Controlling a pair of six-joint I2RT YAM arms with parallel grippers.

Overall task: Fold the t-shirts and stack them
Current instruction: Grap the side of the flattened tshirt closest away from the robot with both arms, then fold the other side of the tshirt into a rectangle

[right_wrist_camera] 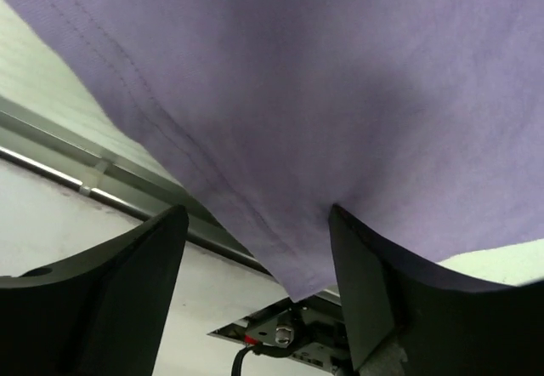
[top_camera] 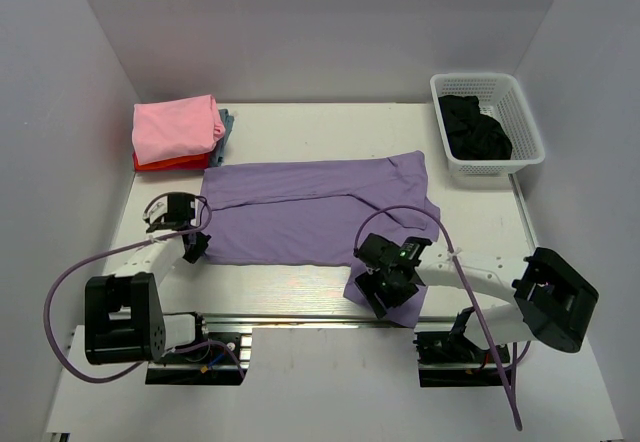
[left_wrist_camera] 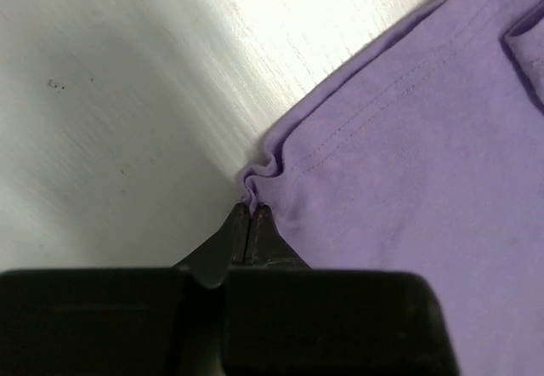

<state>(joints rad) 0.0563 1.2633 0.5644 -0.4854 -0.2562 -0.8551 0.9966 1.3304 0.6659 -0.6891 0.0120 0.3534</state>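
Note:
A lavender-purple t-shirt [top_camera: 310, 207] lies spread flat across the middle of the table, and its near right corner droops over the table's front edge. My left gripper [top_camera: 197, 247] is at the shirt's near left corner. In the left wrist view the left gripper [left_wrist_camera: 252, 207] is shut, pinching a small pucker of the shirt's [left_wrist_camera: 425, 180] hem. My right gripper [top_camera: 385, 292] is at the drooping corner. The right wrist view has that gripper [right_wrist_camera: 255, 210] open, with the shirt's [right_wrist_camera: 323, 95] hanging corner between its spread fingers. A pink folded t-shirt [top_camera: 175, 127] tops a stack at the back left.
Under the pink shirt lie a red one [top_camera: 165, 164] and a grey-blue one [top_camera: 226, 122]. A white lattice basket [top_camera: 495, 167] at the back right holds dark cloth [top_camera: 475, 127]. A metal rail [right_wrist_camera: 51, 142] runs along the table's front edge. Grey walls close in three sides.

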